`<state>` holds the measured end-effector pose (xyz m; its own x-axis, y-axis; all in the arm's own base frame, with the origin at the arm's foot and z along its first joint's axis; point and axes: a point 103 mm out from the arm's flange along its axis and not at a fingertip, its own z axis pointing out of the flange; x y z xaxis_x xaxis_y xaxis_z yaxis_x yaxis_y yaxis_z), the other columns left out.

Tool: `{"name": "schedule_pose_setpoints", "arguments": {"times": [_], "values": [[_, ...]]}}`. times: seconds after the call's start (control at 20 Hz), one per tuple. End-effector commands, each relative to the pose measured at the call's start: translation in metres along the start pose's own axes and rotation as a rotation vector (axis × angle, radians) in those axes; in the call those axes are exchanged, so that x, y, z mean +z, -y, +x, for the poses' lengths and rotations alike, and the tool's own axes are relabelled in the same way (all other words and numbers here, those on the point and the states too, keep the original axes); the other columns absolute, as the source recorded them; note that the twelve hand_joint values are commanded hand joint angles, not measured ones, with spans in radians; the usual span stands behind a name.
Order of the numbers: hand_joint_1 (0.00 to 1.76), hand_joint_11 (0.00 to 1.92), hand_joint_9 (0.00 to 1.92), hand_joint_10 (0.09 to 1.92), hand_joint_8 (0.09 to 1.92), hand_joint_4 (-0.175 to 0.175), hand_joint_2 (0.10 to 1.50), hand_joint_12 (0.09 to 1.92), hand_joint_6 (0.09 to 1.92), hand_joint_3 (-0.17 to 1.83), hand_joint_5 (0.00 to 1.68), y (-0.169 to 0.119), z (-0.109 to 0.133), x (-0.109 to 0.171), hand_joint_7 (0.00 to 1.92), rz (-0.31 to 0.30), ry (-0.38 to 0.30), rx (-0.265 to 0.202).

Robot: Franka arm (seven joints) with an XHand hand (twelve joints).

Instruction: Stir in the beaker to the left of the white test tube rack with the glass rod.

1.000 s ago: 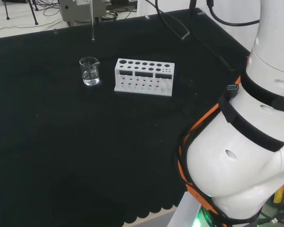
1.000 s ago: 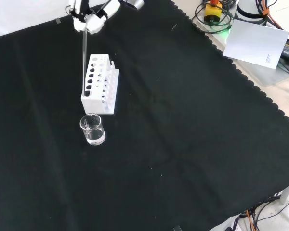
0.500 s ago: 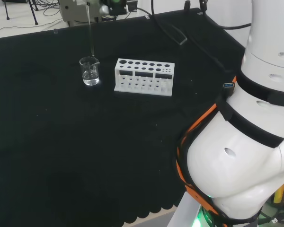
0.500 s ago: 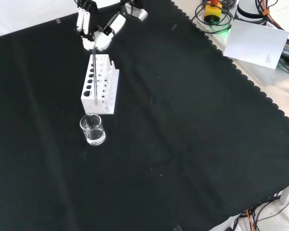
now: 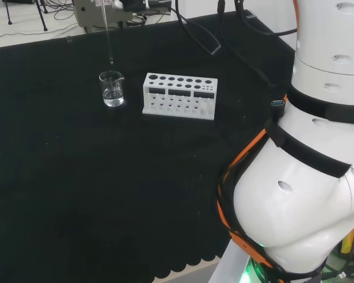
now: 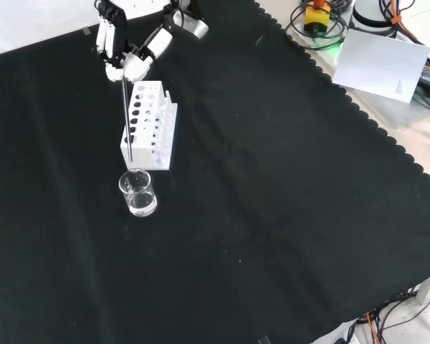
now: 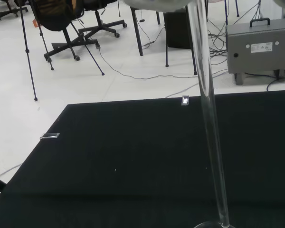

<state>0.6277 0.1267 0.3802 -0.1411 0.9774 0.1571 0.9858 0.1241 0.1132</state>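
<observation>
at the front view's upper left, the hand (image 6: 122, 57) pinches a slim clear glass rod (image 6: 126, 122) above the round beaker (image 6: 137, 192).

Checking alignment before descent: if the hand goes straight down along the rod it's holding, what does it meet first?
Most likely the beaker: the glass rod in the hand ends near its rim. Depth is unclear; it may sit slightly off the opening.
</observation>
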Motion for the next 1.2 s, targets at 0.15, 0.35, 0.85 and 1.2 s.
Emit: {"name": "schedule_pose_setpoints", "arguments": {"times": [0.15, 0.35, 0.85, 1.2], "values": [[1.32, 1.80, 1.79, 0.44, 0.90, -0.175, 1.07, 0.26, 0.09, -0.17, 1.40, -0.006, 0.002, 0.004, 1.25, 0.003, -0.007, -0.010], [1.32, 1.80, 1.79, 0.43, 0.90, -0.175, 1.07, 0.26, 0.09, -0.17, 1.40, -0.008, 0.001, 0.007, 1.25, 0.002, -0.011, -0.010], [1.32, 1.80, 1.79, 0.43, 0.89, -0.175, 1.07, 0.25, 0.09, -0.17, 1.40, -0.017, -0.001, 0.032, 1.25, 0.031, 0.004, -0.015], [1.32, 1.80, 1.79, 0.42, 0.89, -0.175, 1.07, 0.25, 0.09, -0.17, 1.40, -0.016, -0.002, 0.040, 1.25, 0.040, 0.006, -0.029]]}}
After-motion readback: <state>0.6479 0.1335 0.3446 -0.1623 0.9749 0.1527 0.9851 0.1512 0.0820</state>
